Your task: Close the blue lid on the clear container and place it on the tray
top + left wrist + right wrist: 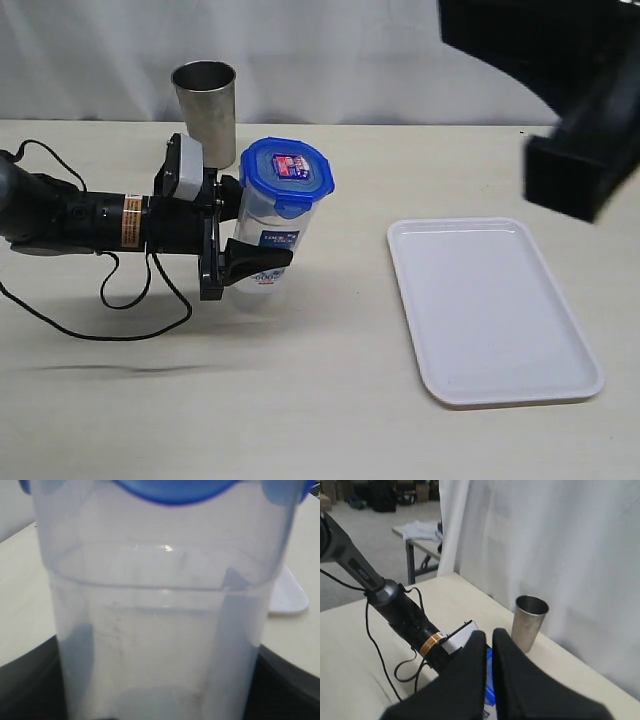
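The clear container stands nearly upright left of centre, its printed label facing forward. The blue lid sits on its mouth, slightly tilted. My left gripper comes in from the left and is shut on the container's body. In the left wrist view the container fills the frame with the lid at its top, and dark fingers show at both sides. My right gripper is raised high above the table, shut and empty; the lid shows through its thin gap. The white tray lies to the right.
A grey steel cup stands just behind the left gripper, close to the container; it also shows in the right wrist view as the cup. The left arm's black cable loops on the table. The right arm hangs over the far right corner.
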{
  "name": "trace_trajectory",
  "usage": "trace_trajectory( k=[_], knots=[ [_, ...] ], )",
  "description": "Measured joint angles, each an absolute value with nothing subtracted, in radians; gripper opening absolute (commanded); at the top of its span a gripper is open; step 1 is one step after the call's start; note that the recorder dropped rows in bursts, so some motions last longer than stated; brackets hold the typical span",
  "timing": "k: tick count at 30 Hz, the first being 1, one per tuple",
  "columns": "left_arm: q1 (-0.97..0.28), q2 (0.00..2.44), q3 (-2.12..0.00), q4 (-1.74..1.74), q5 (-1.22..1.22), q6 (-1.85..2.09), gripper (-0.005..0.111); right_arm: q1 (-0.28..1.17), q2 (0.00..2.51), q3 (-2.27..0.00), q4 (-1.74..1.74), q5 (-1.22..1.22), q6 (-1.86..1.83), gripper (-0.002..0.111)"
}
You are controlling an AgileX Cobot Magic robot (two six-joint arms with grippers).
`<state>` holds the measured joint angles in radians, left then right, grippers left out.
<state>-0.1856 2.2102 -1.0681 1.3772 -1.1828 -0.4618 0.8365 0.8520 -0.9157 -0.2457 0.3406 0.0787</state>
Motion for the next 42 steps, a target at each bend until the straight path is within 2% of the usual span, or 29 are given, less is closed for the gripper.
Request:
trace_trajectory(
  k=[6,21,28,37,42],
  knots=[
    [-0.186,2.208,-1.068,1.373,-1.183,-0.462,0.0,0.836,0.641,-0.746,-0.246,0.203,0.079,0.005],
    [-0.186,2.208,-1.068,1.355,-1.184,-0.462,0.0,0.836,0.218,-0.433,-0.28,0.115,0.079,0.005],
    [-0.186,2.208,-1.068,1.33,-1.184,-0.462,0.0,0.836,0.142,-0.407,-0.084,0.113,0.079,0.005],
    [-0.186,2.208,-1.068,1.325,-1.184,-0.462,0.0,0.834,0.142,-0.407,-0.035,0.113,0.08,0.005],
    [-0.186,2.208,-1.068,1.325,-1.184,-0.462,0.0,0.758,0.125,-0.337,-0.045,0.103,0.08,0.005]
  ],
)
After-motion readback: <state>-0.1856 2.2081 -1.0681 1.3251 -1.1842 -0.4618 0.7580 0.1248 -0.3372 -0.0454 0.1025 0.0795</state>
